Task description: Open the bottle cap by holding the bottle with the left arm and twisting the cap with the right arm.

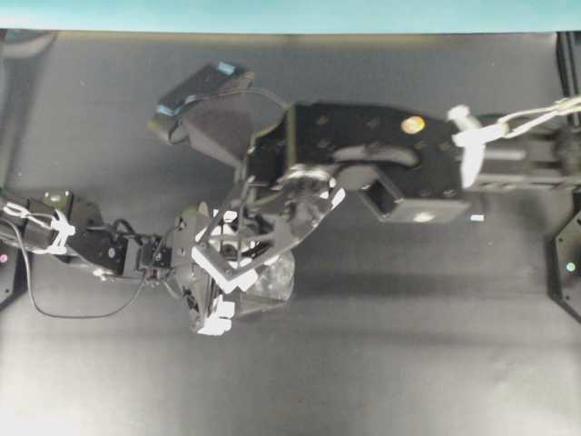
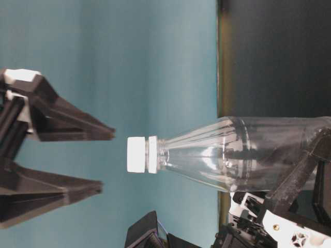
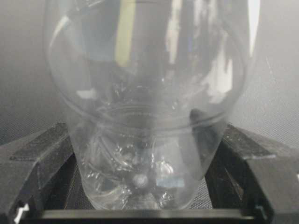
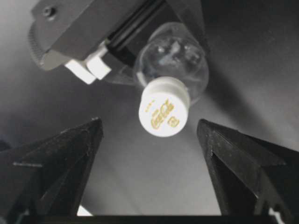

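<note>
The clear bottle (image 3: 145,93) stands upright on the dark table, its base clamped between the black fingers (image 3: 42,163) of my left gripper (image 3: 145,133), which is shut on it. In the table-level view the bottle (image 2: 243,155) carries its white bottle cap (image 2: 137,154) screwed on. My right gripper (image 4: 148,122) is open and points straight at the bottle cap (image 4: 164,107). Its two fingers stand wide on either side, with the tips just short of the cap and touching nothing. Seen from overhead, the right arm (image 1: 381,154) reaches across above the bottle (image 1: 277,282) and the left gripper (image 1: 221,295).
The table is a dark mat with a teal wall (image 1: 290,14) behind it. The right wrist's camera housing (image 1: 200,95) sticks out at the back left. A black arm base (image 1: 567,263) sits at the right edge. Loose cable (image 1: 73,313) trails from the left arm.
</note>
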